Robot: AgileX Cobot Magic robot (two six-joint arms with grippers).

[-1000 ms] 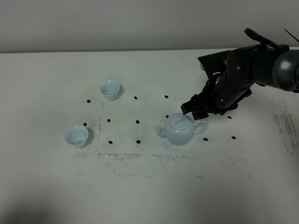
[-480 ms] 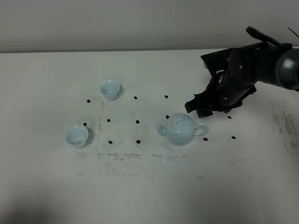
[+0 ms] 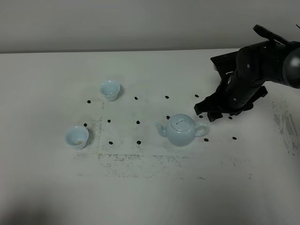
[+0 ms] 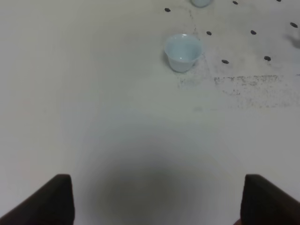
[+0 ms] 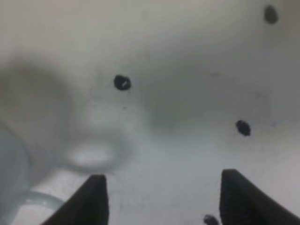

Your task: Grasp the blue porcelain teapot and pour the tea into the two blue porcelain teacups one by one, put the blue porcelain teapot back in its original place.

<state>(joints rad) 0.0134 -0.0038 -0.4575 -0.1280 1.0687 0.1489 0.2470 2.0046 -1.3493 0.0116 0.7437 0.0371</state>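
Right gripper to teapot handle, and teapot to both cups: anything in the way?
Nothing visible. The right gripper is open on the handle side of the teapot, with only bare table between them. Toward the far teacup and near teacup lie only flat black dots.

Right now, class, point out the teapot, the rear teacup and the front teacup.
teapot (image 3: pixel 180 133): exterior high view, belly.
rear teacup (image 3: pixel 110 90): exterior high view, inner bowl.
front teacup (image 3: pixel 77 137): exterior high view, inner bowl.

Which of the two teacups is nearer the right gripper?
The rear teacup, the one farther from the camera. The front teacup sits further left, so farther from the right gripper.
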